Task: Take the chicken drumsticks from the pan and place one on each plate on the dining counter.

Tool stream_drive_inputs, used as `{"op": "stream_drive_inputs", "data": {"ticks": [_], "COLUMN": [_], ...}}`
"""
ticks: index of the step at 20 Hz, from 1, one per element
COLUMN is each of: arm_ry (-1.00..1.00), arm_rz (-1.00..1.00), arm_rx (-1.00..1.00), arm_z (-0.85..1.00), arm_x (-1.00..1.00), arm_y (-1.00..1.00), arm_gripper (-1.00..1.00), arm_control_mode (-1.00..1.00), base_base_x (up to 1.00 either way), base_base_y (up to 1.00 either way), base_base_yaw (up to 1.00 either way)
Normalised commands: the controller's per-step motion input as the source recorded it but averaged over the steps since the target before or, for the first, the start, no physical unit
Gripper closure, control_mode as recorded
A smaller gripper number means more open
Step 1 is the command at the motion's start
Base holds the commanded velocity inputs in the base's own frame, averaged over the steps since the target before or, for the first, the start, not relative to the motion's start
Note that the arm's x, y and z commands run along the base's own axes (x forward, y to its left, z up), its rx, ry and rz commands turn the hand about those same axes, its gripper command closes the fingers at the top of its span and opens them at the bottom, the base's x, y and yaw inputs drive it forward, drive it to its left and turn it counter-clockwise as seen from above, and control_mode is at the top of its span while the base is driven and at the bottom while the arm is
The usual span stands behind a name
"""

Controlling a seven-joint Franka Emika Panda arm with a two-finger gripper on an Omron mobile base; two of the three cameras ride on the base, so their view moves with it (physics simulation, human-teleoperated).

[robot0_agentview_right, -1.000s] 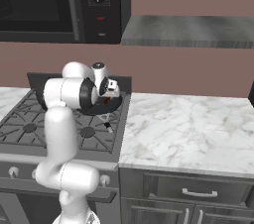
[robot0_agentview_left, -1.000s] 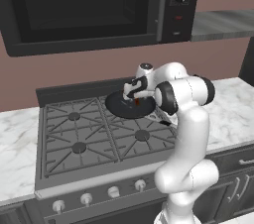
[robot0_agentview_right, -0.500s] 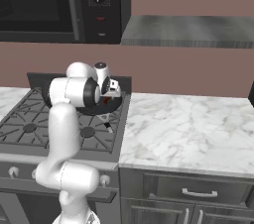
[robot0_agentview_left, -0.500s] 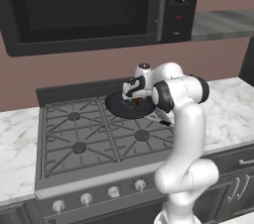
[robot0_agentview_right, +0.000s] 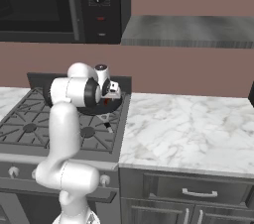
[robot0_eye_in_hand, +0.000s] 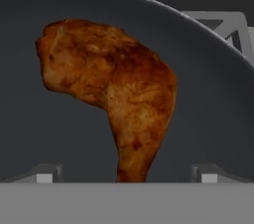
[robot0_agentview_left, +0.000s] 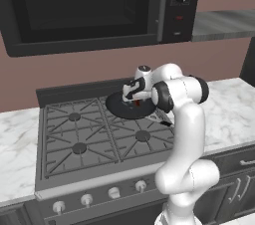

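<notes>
From the left base view: arm [robot0_agentview_left: 182,134] reaches forward over the stove [robot0_agentview_left: 94,137], end effector [robot0_agentview_left: 135,100] low over the pan [robot0_agentview_left: 119,106], which sits on the back right burner. A small reddish bit of drumstick [robot0_agentview_left: 138,103] shows right under the end effector, inside the pan. Dark microwave [robot0_agentview_left: 94,7] hangs above the stove; marble bench [robot0_agentview_left: 226,109] runs off to the right, another stretch [robot0_agentview_left: 15,144] to the left. Finger spacing is too small to read here. Right base view: same pose seen from the other side, arm [robot0_agentview_right: 67,134] rising at lower left, end effector [robot0_agentview_right: 110,98] down at the pan [robot0_agentview_right: 108,107] on the stove [robot0_agentview_right: 30,124]. A red speck of drumstick [robot0_agentview_right: 105,102] sits at the hand's base. Bench [robot0_agentview_right: 188,129] spreads right of the stove, with drawers [robot0_agentview_right: 198,194] below and a grey shelf [robot0_agentview_right: 193,29] on the wall above. Hand view: drumstick [robot0_eye_in_hand: 116,91] up close, lying on the dark pan floor [robot0_eye_in_hand: 39,134], plump end toward upper left of the view, bone end tapering to bottom centre. Two fingertips [robot0_eye_in_hand: 43,175] just peek at the bottom, set wide apart, one on each side of the bone end, not touching the meat. End effector reads as spread, grasping nothing. Pan rim [robot0_eye_in_hand: 163,7] arcs across the top, with a burner grate [robot0_eye_in_hand: 223,27] beyond it at upper right.
</notes>
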Motion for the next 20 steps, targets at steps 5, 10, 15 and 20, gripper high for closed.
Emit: {"op": "stream_drive_inputs", "data": {"ticks": [5,10,15,20], "arm_ry": [0.0,0.0,0.0,0.0], "arm_rz": [0.0,0.0,0.0,0.0], "arm_rx": [0.0,0.0,0.0,0.0], "arm_z": [-0.12,-0.13,-0.09,-0.12], "arm_x": [0.04,0.07,0.02,-0.03], "arm_y": [0.03,0.07,0.04,0.0], "arm_gripper": [-1.0,-1.0,1.0,1.0], "arm_control_mode": [-1.0,-1.0,-1.0,-1.0], "base_base_x": [0.0,0.0,0.0,0.0], "base_base_y": [0.0,0.0,0.0,0.0], "base_base_yaw": [0.0,0.0,0.0,0.0]}}
